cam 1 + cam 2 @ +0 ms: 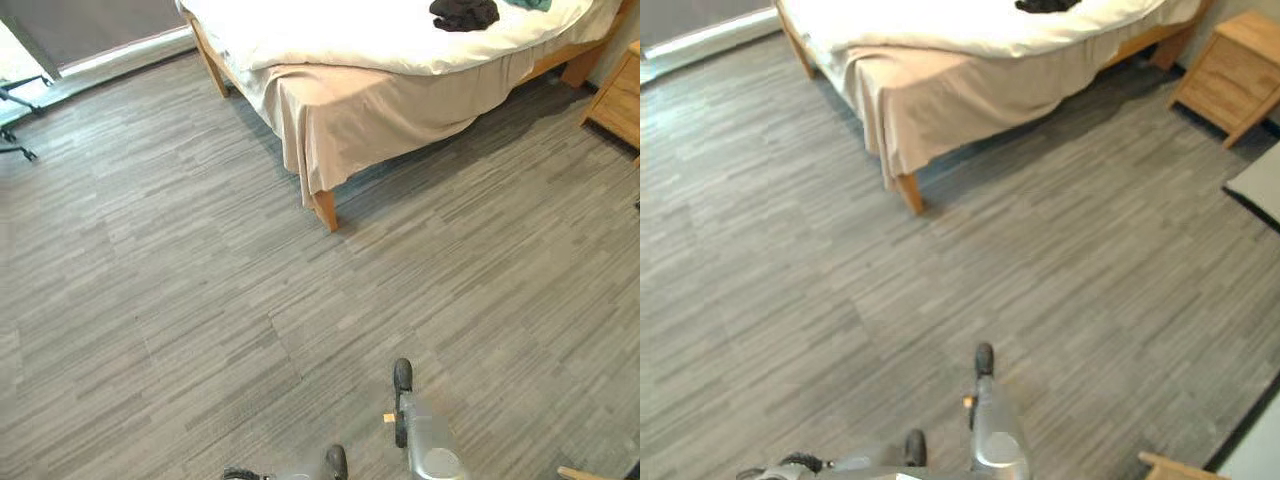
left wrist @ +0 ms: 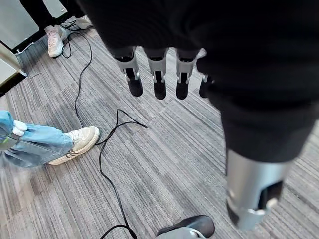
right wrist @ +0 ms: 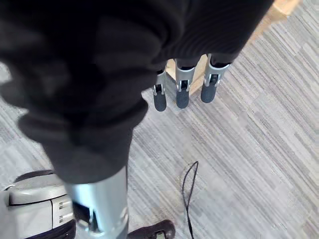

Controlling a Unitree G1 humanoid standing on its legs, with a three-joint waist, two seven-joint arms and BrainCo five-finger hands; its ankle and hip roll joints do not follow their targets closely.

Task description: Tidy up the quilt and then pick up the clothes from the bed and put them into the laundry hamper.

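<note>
White quilt (image 1: pixel 400 35) covers the bed (image 1: pixel 330 120) at the far side of the room, with a beige sheet (image 1: pixel 360 115) hanging over the near corner. Dark clothes (image 1: pixel 463 13) lie bunched on the quilt near its far edge; a teal item (image 1: pixel 530 4) sits just beside them. No laundry hamper can be identified.

Left hand (image 2: pixel 159 74) hangs over bare grey floor (image 1: pixel 200 300), fingers straight and relaxed, holding nothing. Right hand (image 3: pixel 182 87) hangs likewise, fingers straight, empty.

Both hands are well apart from the bed, which lies ahead and toward the right; the right hand appears the nearer. A wooden nightstand (image 1: pixel 1230 75) stands beside the bed. A person's shoe (image 2: pixel 77 144) rests on the floor near the left hand.
</note>
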